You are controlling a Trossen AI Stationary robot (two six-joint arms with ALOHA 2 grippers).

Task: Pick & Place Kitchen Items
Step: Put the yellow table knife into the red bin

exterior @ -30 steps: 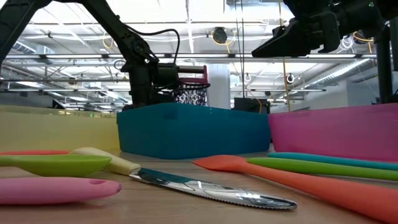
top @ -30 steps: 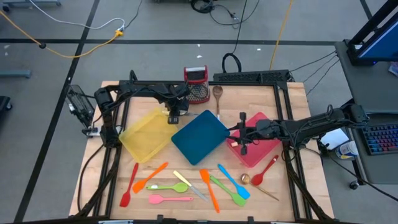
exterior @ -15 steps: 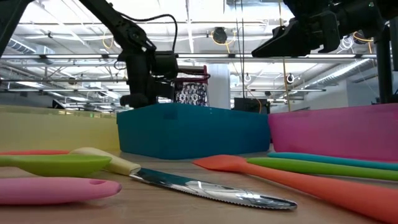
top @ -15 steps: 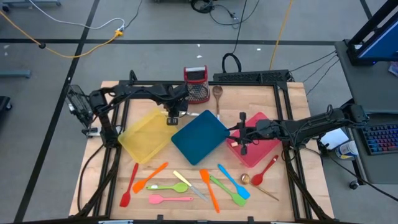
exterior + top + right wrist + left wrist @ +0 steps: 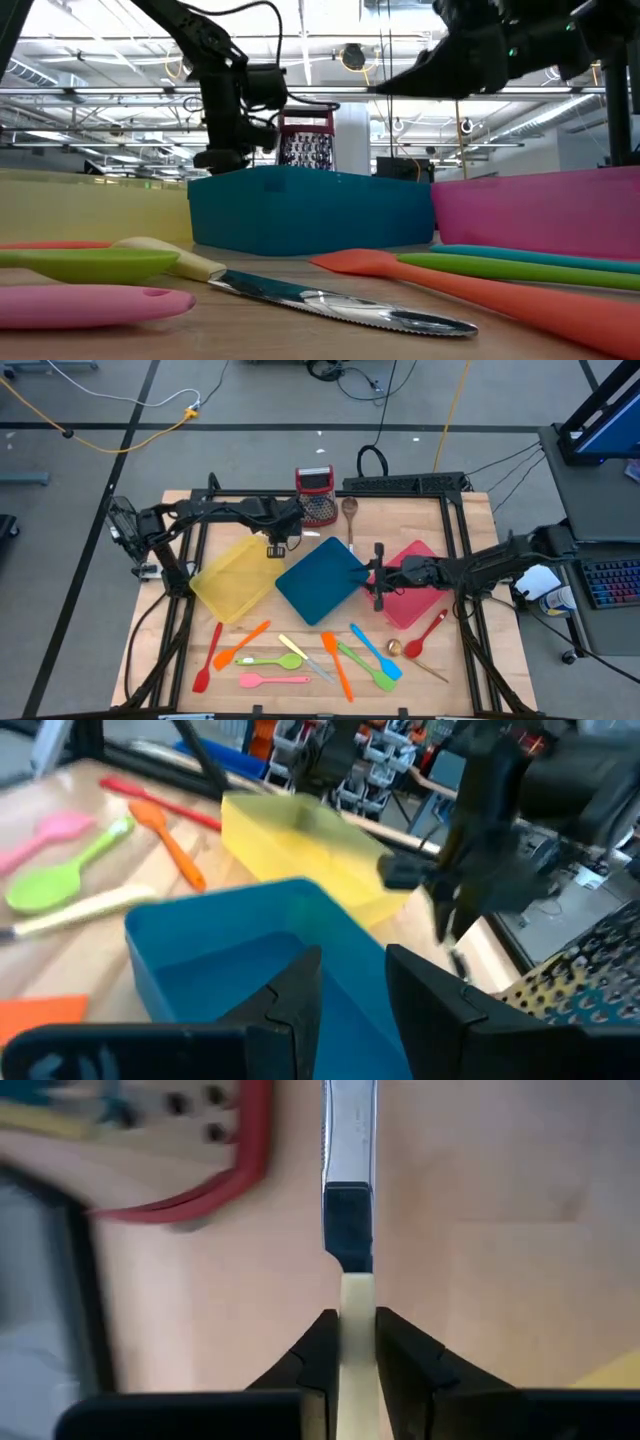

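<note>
Cutlery (image 5: pixel 349 1230), a pale-handled metal piece, was clamped by its handle between the fingers of the left gripper (image 5: pixel 349 1342), blade pointing away over bare wood near the red-framed grater (image 5: pixel 316 493). In the high view the left gripper (image 5: pixel 277 545) stood at about 11 o'clock on the table, between the grater and the far corners of the yellow tray (image 5: pixel 236 574) and the teal tray (image 5: pixel 322 579).

Against the frames of a second earlier, the left arm had mainly lifted its gripper, with little sideways movement, and in the low view its gripper (image 5: pixel 238 150) sat higher above the teal tray's rim. The right arm had swung toward the centre: its gripper (image 5: pixel 379 575) now hung at the seam between the teal tray and the red tray (image 5: pixel 412 596), having previously been over the red tray. Its fingers (image 5: pixel 291 988) stood parted with nothing between them.

Judgement: a carry was under way, with the held piece not yet over any tray. The remaining utensils, among them the orange spatula (image 5: pixel 338 666), green spoon (image 5: pixel 274 660) and pink spoon (image 5: pixel 273 680), lay at 6 o'clock untouched, so most of the task remained.
</note>
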